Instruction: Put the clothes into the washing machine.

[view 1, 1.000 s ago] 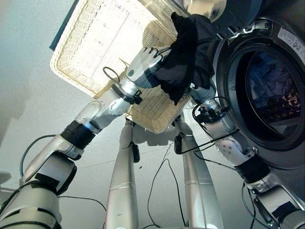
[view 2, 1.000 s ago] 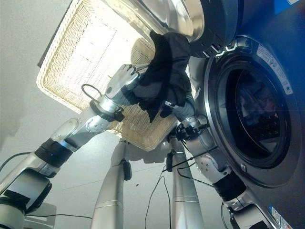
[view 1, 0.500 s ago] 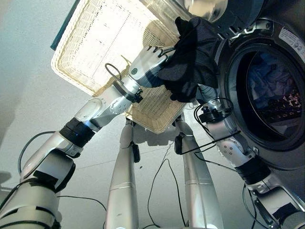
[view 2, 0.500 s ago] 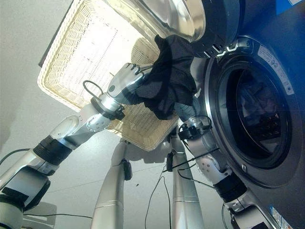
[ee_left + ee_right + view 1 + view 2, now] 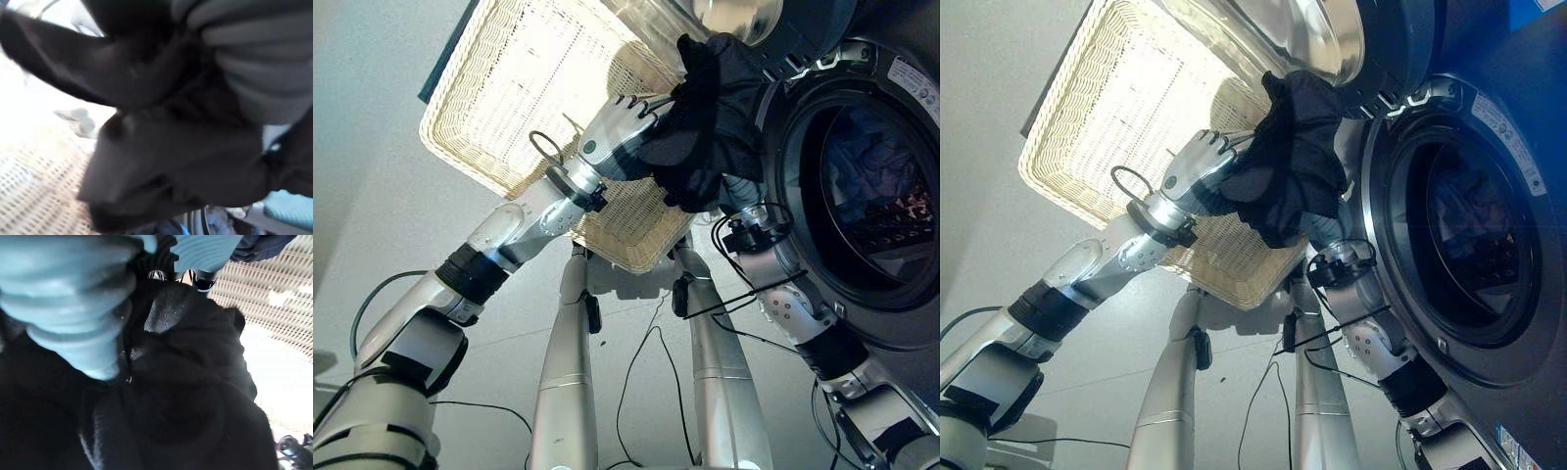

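Item: black garment (image 5: 710, 117), one bundle, lifted clear of the wicker basket (image 5: 519, 108) and hanging just left of the washing machine's (image 5: 891, 186) open drum (image 5: 871, 186).

Held by: left hand (image 5: 617, 132), at the garment's left edge, its fingers gathered into the cloth, so a grip is judged likely. Right hand (image 5: 73, 298) sits under and behind the same bundle. Its ribbed cover shows in its wrist view with dark cloth all about it; its fingers are half closed on the cloth.

Progress: pick-up done, the garment raised to the level of the opening. Bluish and patterned laundry (image 5: 862, 176) already lies inside the drum. Left to do: carry the bundle rightward past the door rim, push it in, let go. The basket's visible weave is bare, so this is judged among the last pieces.

Surface and room: pale, plain floor (image 5: 372, 176). The machine's door (image 5: 1312, 34) is swung open at the far side above the basket.
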Robot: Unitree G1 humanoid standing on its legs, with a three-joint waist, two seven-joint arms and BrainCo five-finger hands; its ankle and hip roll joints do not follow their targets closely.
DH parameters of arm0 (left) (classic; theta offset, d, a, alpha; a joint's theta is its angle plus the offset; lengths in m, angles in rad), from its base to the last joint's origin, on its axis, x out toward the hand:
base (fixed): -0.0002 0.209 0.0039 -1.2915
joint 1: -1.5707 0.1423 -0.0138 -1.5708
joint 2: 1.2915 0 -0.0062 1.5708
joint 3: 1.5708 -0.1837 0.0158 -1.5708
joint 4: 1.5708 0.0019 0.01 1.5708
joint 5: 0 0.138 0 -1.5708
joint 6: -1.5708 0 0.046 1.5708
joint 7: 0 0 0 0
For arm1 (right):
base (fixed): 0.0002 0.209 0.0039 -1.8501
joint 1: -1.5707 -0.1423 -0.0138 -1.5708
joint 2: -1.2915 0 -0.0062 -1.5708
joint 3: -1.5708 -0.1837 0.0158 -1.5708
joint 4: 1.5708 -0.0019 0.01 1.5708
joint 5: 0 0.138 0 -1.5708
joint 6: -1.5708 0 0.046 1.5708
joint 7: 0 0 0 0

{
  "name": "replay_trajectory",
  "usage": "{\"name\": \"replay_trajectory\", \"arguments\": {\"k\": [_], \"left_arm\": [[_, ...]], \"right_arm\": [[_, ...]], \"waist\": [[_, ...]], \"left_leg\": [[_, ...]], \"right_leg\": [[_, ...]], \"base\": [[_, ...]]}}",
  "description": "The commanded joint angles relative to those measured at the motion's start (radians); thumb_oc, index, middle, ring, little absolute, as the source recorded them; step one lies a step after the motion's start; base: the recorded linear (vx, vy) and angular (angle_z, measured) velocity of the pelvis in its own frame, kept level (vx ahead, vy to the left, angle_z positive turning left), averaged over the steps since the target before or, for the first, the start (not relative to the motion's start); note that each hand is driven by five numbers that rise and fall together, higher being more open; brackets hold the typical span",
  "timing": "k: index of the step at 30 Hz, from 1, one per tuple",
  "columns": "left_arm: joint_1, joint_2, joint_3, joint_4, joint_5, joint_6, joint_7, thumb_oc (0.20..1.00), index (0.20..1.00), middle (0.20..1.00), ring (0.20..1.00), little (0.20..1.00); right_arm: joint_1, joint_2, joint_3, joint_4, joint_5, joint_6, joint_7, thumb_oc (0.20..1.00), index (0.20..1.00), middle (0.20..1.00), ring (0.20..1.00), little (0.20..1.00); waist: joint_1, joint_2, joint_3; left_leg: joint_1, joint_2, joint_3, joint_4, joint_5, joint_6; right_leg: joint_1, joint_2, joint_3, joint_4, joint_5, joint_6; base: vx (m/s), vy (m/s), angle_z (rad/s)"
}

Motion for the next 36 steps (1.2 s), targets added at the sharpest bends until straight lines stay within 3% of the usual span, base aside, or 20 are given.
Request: {"name": "replay_trajectory", "arguments": {"k": [1, 5, 19, 27, 30, 32, 36], "left_arm": [[0.047, -0.026, -0.004, -0.033, 0.035, 0.022, 0.020, 1.000, 1.000, 1.000, 1.000, 1.000], [0.085, -0.043, 0.025, -0.023, -0.032, 0.083, 0.052, 1.000, 1.000, 1.000, 1.000, 1.000], [0.138, -0.076, 0.102, 0.004, -0.099, 0.119, 0.002, 1.000, 1.000, 1.000, 1.000, 1.000], [0.138, -0.085, 0.122, 0.037, -0.123, 0.160, 0.036, 1.000, 1.000, 1.000, 1.000, 1.000], [0.139, -0.086, 0.131, 0.043, -0.135, 0.143, 0.069, 1.000, 1.000, 1.000, 1.000, 1.000], [0.150, -0.093, 0.162, 0.063, -0.183, 0.068, 0.171, 1.000, 1.000, 1.000, 1.000, 1.000], [0.160, -0.130, 0.201, 0.112, -0.265, -0.011, 0.273, 1.000, 1.000, 1.000, 1.000, 1.000]], "right_arm": [[-0.052, 0.033, -0.013, -0.150, 0.006, -0.108, 0.084, 0.200, 0.200, 0.200, 0.200, 0.200], [-0.044, 0.046, -0.027, -0.154, -0.018, -0.131, 0.065, 0.200, 0.200, 0.200, 0.200, 0.200], [-0.039, 0.080, -0.130, -0.145, -0.133, -0.237, -0.037, 0.200, 0.200, 0.200, 0.200, 0.200], [-0.036, 0.096, -0.207, -0.116, -0.202, -0.294, -0.136, 0.200, 0.200, 0.200, 0.200, 0.200], [-0.034, 0.101, -0.223, -0.103, -0.219, -0.287, -0.158, 0.200, 0.200, 0.200, 0.200, 0.200], [-0.028, 0.106, -0.243, -0.058, -0.201, -0.252, -0.189, 0.200, 0.200, 0.200, 0.200, 0.200], [-0.029, 0.114, -0.260, 0.026, -0.148, -0.184, -0.209, 0.200, 0.200, 0.200, 0.200, 0.200]], "waist": [[-0.019, 0.019, -0.020], [-0.013, 0.020, -0.020], [-0.009, 0.023, -0.020], [-0.013, 0.021, -0.020], [-0.014, 0.020, -0.020], [-0.013, 0.019, -0.020], [-0.012, 0.019, -0.020]], "left_leg": [[-0.025, -0.044, 0.005, 0.113, -0.090, -0.030], [-0.025, -0.046, 0.001, 0.112, -0.090, -0.029], [-0.017, -0.051, -0.002, 0.103, -0.089, -0.027], [-0.013, -0.051, 0.001, 0.106, -0.091, -0.027], [-0.012, -0.051, 0.000, 0.108, -0.092, -0.026], [-0.010, -0.051, -0.001, 0.110, -0.093, -0.026], [-0.008, -0.052, -0.003, 0.111, -0.091, -0.029]], "right_leg": [[0.076, 0.026, -0.067, -0.198, 0.154, 0.119], [0.077, 0.024, -0.070, -0.196, 0.154, 0.119], [0.084, 0.022, -0.072, -0.206, 0.162, 0.121], [0.089, 0.020, -0.070, -0.207, 0.166, 0.123], [0.089, 0.020, -0.070, -0.206, 0.168, 0.123], [0.089, 0.018, -0.071, -0.204, 0.170, 0.122], [0.091, 0.018, -0.070, -0.204, 0.173, 0.121]], "base": [[0.00, 0.000, 0.00], [0.00, 0.000, 0.00], [0.00, 0.000, 0.00], [0.00, 0.000, 0.00], [0.00, 0.000, 0.00], [0.00, 0.000, 0.00], [0.00, 0.000, 0.00]]}}
